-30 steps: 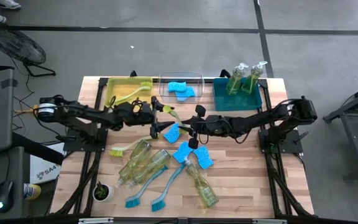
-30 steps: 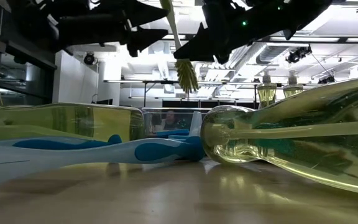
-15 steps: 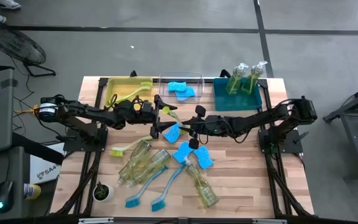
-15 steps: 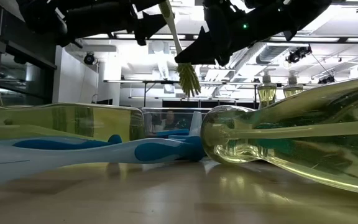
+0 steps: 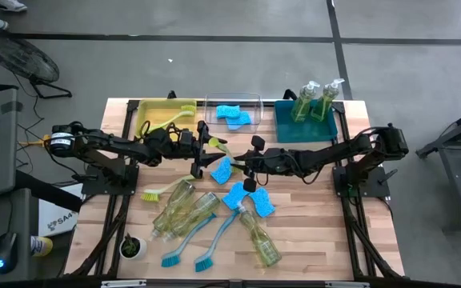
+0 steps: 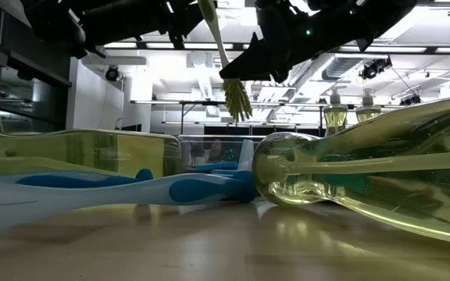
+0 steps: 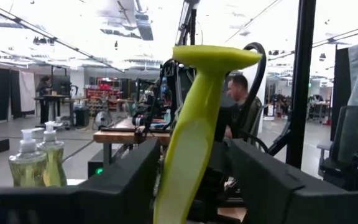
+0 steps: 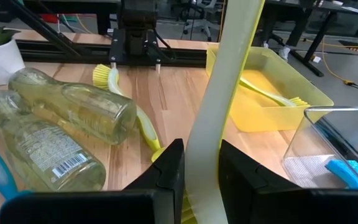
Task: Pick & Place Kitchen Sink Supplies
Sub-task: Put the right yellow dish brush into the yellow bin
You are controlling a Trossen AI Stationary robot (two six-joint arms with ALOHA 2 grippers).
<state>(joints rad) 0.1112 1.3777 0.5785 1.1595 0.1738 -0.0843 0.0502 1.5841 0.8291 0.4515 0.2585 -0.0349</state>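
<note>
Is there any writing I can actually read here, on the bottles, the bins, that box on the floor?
"SA4", partly cut off: on the white box beside the table's left edge, high view.
Printed label with a barcode: on the lying soap bottle in the right wrist view; the lettering is too small to read.
Nothing legible on the yellow bin or the standing bottles.

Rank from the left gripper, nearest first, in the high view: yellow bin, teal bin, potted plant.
From the left gripper:
1. yellow bin, back-left of the table.
2. teal bin, back-right, beyond the right arm.
3. potted plant, front-left corner.
</note>
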